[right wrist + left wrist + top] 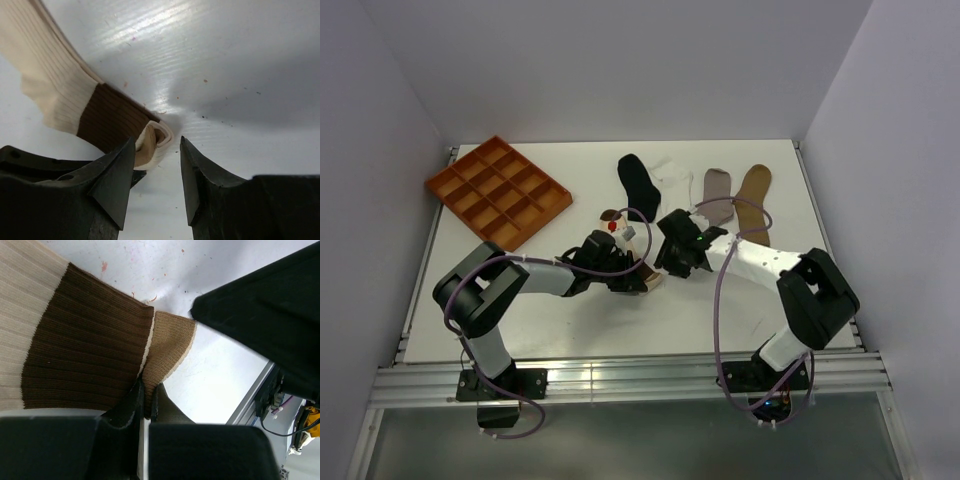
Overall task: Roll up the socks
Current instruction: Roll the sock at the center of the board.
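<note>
Cream-and-brown sock [654, 279] lies at the middle of the white counter [650, 320] in the overhead view, mostly hidden where the two arms meet, the left fingers [632, 272] and right fingers [674, 256] low over it. Farther back, a black sock [638, 180], white sock [670, 180], grey sock [717, 185] and tan sock [754, 192] lie flat in a row; an orange tray [465, 163] sits at the back left.

From the left wrist, the left fingers [131, 402] are pressed together on the sock's light-brown end, beside its dark brown band [85, 350]; the cream ribbing runs off to the left. The right arm's black body fills the upper right.

From the right wrist, the right fingers [115, 180] stand apart, holding nothing. The sock's folded end [155, 137] rests on the counter, just beside the left-hand finger, at the mouth of the gap.
</note>
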You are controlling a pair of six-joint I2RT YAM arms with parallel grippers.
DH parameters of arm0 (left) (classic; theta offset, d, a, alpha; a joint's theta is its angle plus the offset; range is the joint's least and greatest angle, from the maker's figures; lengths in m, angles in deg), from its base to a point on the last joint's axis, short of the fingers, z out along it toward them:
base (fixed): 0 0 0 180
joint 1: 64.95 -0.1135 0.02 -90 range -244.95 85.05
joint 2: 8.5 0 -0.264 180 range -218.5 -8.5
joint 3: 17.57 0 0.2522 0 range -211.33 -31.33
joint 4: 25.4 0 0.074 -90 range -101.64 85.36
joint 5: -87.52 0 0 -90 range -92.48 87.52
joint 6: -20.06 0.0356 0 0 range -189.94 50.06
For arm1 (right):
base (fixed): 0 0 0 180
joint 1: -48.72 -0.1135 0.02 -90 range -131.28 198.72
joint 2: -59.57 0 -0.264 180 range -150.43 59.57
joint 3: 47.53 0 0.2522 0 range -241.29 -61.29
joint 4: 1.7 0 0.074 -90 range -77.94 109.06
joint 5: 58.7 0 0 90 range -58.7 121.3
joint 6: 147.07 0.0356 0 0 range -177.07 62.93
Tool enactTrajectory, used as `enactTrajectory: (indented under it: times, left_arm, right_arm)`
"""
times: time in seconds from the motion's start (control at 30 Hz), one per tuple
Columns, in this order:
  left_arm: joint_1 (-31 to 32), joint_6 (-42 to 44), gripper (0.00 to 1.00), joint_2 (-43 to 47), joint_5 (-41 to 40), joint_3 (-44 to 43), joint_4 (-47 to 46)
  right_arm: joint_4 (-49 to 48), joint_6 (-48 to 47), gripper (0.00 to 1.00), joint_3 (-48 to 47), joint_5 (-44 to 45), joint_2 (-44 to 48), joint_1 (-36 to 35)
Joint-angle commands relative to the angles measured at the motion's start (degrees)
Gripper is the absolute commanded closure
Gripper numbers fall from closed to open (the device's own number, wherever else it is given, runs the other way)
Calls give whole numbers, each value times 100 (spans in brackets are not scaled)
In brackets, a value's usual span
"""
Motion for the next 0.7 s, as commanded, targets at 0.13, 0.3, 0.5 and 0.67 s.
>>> enactTrajectory:
  times: [0.13,0.3,0.5,0.67]
  left_arm:
    - [-7,-23,100,25,-49,172,121]
    - [2,-58,100,7,-40,208,94]
    - [2,-76,100,-28,-31,208,85]
    - [2,-93,100,-28,-4,190,85]
  right_arm:
    - [827,105,56,-453,183,-286,-181]
    - [326,360,62,-32,-28,40,-173]
    - [-219,642,68,391,-143,269,-173]
    - [-553,633,69,488,-239,234,-173]
